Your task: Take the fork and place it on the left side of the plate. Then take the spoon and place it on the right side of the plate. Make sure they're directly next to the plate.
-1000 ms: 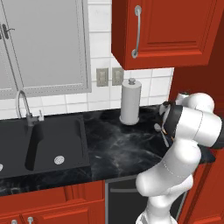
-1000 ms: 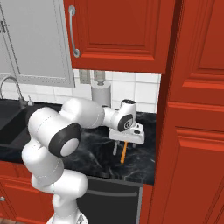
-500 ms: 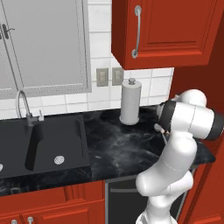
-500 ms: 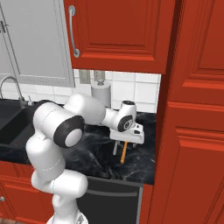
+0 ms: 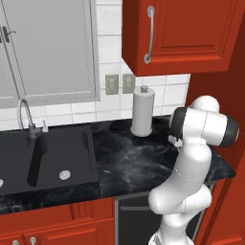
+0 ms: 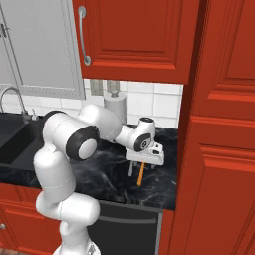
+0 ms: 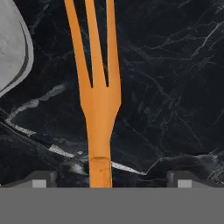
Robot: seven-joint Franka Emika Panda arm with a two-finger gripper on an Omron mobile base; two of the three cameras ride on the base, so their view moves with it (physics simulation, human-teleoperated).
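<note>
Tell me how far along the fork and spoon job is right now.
Nothing looks placed yet. The open gripper hangs low over the orange fork, which lies on the black counter between its fingertips, not yet gripped. The grey spoon lies beside the fork, untouched. Still to do: grasp the fork, set it left of the plate, then the spoon on the right.

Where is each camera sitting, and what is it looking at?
Left base view: behind the arm's left, looking over the counter and sink; arm at lower right.
Right base view: behind its right, looking at the gripper over the fork; arm at lower left.
Hand view: on the hand, looking down at the fork between open fingertips.
Shared: fork, black counter.
</note>
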